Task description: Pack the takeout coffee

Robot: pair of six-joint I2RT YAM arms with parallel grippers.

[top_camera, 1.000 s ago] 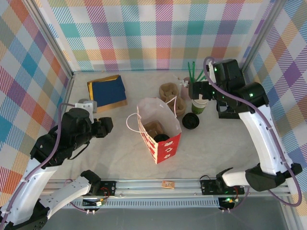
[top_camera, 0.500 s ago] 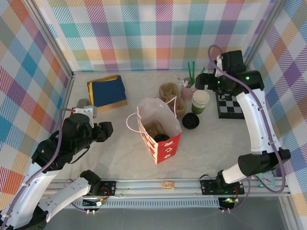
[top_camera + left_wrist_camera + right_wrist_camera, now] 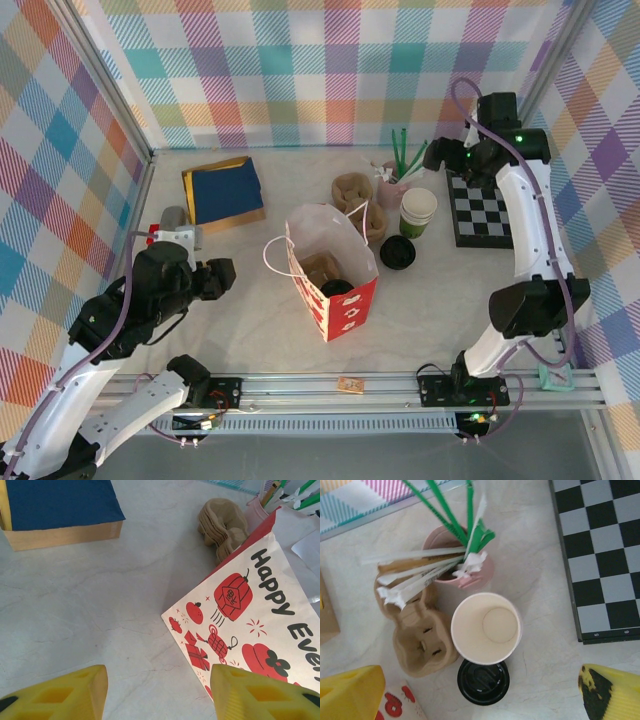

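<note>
- While hanging over the upper right of the overhead view, right gripper (image 3: 437,156) with yellow fingers (image 3: 352,692) spread wide at the lower corners of its wrist view, clasping nothing.
- Below that gripper, at the centre of the wrist view: lidless cup (image 3: 486,628), upright, cream inside, nothing in it.
- Just under the cup in the same frame: loose black lid (image 3: 483,681), flat on the table (image 3: 250,320).
- Above the cup: pink holder (image 3: 470,572) crammed with green and paper-wrapped straws (image 3: 447,512).
- Left of the cup: brown cup carriers (image 3: 422,645), stacked, close against the holder.
- Along the right edge: chessboard (image 3: 600,555), flat, apart from the cup.
- Low at the left of the overhead view: left gripper (image 3: 216,274), aimed toward the bag, fingers (image 3: 60,695) released and set apart, nothing between them.
- At the centre of the overhead view: paper bag (image 3: 350,310), upright, mouth open, white with red print.
- Inside that bag, toward the lower right of its mouth: takeout coffee (image 3: 338,288), black lid up, cup body hidden by the bag wall.
- Beside it in the bag, toward the upper left: brown piece (image 3: 320,268), kind not clear.
- At the upper left of the table: blue-topped box (image 3: 222,192), well apart from the bag.
</note>
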